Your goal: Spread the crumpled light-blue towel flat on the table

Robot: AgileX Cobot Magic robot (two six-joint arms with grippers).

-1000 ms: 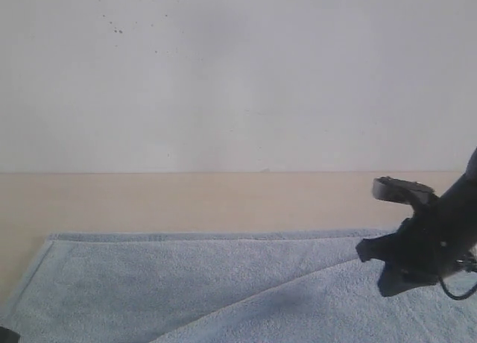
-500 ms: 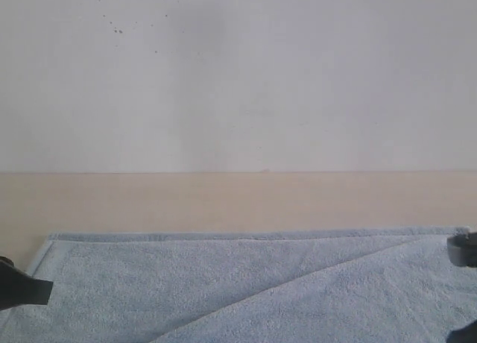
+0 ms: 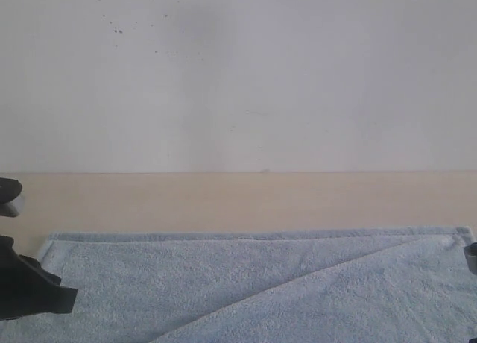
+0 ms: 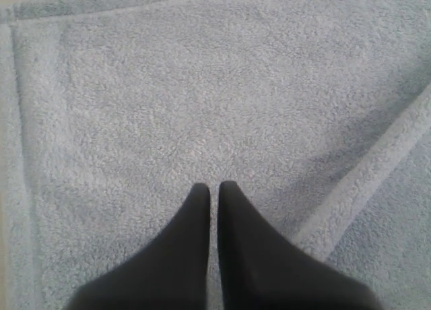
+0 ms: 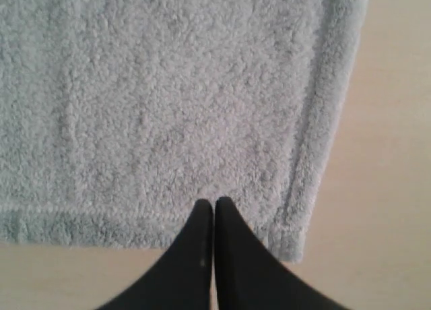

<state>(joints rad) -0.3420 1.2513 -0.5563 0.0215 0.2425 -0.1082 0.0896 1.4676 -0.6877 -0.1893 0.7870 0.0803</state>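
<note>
The light-blue towel point(image 3: 223, 283) lies low on the beige table point(image 3: 223, 201), with one layer folded over along a diagonal edge point(image 3: 313, 279). My left gripper point(image 3: 45, 294) is at the towel's left end. In the left wrist view it point(image 4: 214, 186) is shut above the pile point(image 4: 202, 87), holding nothing, and the fold edge point(image 4: 363, 182) runs beside it. My right gripper point(image 3: 471, 257) shows only as a dark sliver at the right border. In the right wrist view it point(image 5: 214, 202) is shut over the towel's hemmed corner point(image 5: 296, 236), with nothing in it.
A grey-white wall point(image 3: 238, 74) with dark specks rises behind the table. Bare tabletop runs along the far side of the towel and beside its right corner point(image 5: 390, 189).
The right arm has pulled back to the right, almost out of the exterior view. The left arm has come into view at the left edge and moved up over the towel's left end.
</note>
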